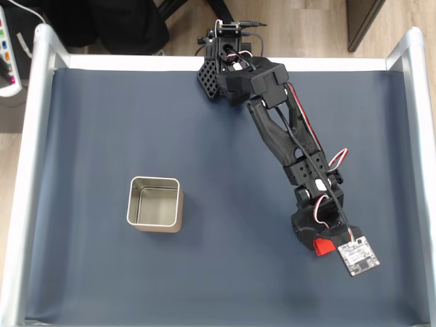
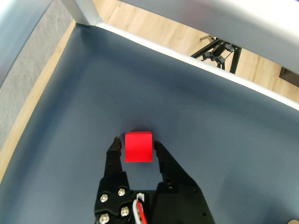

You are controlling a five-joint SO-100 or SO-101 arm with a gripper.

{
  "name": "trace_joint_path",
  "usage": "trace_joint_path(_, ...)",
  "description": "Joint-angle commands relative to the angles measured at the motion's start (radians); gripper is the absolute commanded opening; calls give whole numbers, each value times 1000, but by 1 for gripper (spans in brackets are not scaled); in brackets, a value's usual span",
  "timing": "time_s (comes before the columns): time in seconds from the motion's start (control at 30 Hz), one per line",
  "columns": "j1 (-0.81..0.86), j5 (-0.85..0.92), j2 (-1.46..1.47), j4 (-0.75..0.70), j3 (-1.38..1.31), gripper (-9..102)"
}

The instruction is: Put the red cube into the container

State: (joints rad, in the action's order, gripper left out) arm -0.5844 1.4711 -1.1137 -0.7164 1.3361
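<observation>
I see a matte red cube (image 2: 138,146) between my gripper's (image 2: 136,145) narrow jaws, contact unclear; in the fixed view the arm hides most of it.

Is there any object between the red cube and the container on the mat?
Nothing visible does. In the fixed view, bare dark mat lies between the red cube, at the pincer, and the container to its left.

Between our gripper (image 1: 325,246) and the container (image 1: 155,204) we see bare dark mat (image 1: 238,272) in the fixed view, with nothing standing in the way. The silver rails (image 1: 27,170) fence the mat's edges. The container's mouth faces up, uncovered.
</observation>
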Motion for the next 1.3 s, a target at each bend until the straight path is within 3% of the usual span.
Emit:
trace_joint_path(0.0, 20, 21, -8, 12, -57, 5)
trace_joint_path(0.07, 26, 29, -17, 14, -57, 0)
trace_joint_path(0.23, 54, 18, -97, 11, -77, 0)
trace_joint_path(0.53, 173, 69, -270, -18, -342, 0)
trace_joint_path(0.8, 307, 149, -548, -69, -330, 0)
trace_joint_path(1.0, 535, 230, -893, -124, -15, 0)
trace_joint_path(1.27, 896, 276, -1212, -18, 548, 0)
